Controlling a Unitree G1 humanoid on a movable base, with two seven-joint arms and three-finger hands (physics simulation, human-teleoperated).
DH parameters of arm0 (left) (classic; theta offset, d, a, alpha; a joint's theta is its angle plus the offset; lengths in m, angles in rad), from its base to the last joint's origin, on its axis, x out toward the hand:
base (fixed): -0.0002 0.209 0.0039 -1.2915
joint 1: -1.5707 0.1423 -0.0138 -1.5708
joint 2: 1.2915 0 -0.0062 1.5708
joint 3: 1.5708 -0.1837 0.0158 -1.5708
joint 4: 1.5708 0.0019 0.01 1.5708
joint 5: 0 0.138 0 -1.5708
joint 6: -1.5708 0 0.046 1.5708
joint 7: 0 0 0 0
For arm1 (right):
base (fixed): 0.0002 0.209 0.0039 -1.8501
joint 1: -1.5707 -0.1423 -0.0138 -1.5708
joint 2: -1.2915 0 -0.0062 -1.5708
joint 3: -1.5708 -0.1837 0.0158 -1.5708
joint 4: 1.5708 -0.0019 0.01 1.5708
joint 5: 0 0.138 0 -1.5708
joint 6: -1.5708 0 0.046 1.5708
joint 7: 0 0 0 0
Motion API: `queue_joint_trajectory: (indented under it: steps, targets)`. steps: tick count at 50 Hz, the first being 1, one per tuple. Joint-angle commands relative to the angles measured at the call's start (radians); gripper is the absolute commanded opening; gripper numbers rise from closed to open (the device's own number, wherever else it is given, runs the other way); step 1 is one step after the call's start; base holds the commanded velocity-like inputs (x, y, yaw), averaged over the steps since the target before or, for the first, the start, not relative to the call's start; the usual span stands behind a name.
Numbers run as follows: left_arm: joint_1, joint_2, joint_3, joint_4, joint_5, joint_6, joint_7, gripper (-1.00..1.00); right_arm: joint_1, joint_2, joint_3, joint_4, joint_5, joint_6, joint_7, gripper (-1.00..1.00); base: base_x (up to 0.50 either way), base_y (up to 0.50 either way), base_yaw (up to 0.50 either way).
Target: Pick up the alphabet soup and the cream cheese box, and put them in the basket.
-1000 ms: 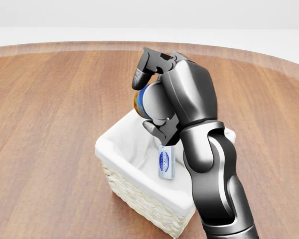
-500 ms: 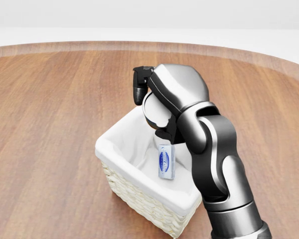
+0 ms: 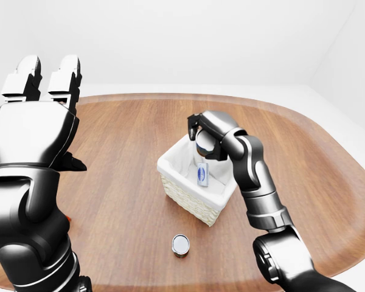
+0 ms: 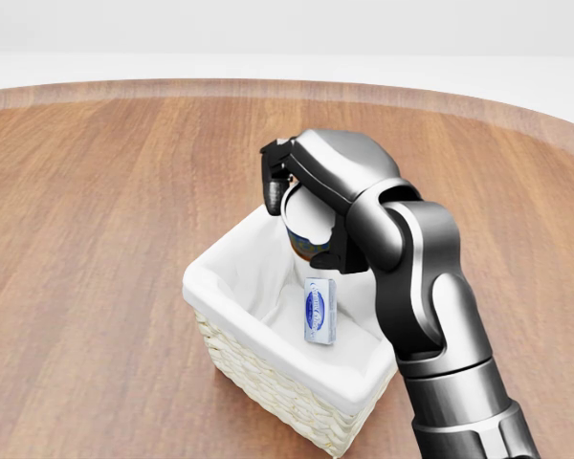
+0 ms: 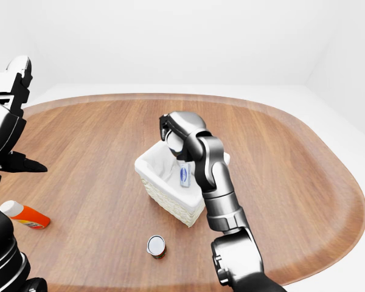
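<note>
My right hand [image 4: 297,222] is shut on the alphabet soup can [image 4: 302,228], holding it just above the far side of the white-lined wicker basket [image 4: 237,320]. The can's pale end faces up and its coloured label shows near my thumb. The cream cheese box [image 4: 320,311], small and blue-and-white, stands on end inside the basket, right below the hand. In the left-eye view my left hand [image 3: 42,79] is raised at the far left, fingers open and holding nothing, well away from the basket.
A second small can [image 3: 180,244] stands on the round wooden table [image 3: 121,152] below the basket in the left-eye view. An orange bottle [image 5: 24,215] lies at the left edge of the right-eye view. White floor surrounds the table.
My right wrist has rolled over and dropped lower, bringing the can down toward the basket's inside. The cream cheese box and basket have not moved.
</note>
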Motion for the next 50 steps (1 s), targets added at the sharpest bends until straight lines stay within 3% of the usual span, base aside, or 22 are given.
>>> queue_joint_trajectory:
  steps: [1,8,25,50]
  targets:
    - [0.003,-0.001,0.001,0.001,-0.003,0.000,0.000,1.00,-0.002,-0.005,0.007,0.023,0.041,0.000,0.025,-1.00,0.00,0.00,0.00]
    - [0.004,-0.001,-0.001,0.006,-0.005,0.000,0.000,1.00,0.026,-0.012,0.013,0.021,-0.001,0.000,0.068,-1.00,0.00,0.00,0.00]
    - [0.005,-0.005,-0.001,0.008,-0.005,0.000,0.000,1.00,0.053,-0.020,0.001,0.074,0.028,0.000,0.010,-1.00,0.00,0.00,0.00]
    - [0.002,-0.001,0.000,0.000,-0.001,0.000,0.000,1.00,0.114,-0.011,0.004,0.013,0.006,0.000,0.044,-1.00,0.00,0.00,0.00]
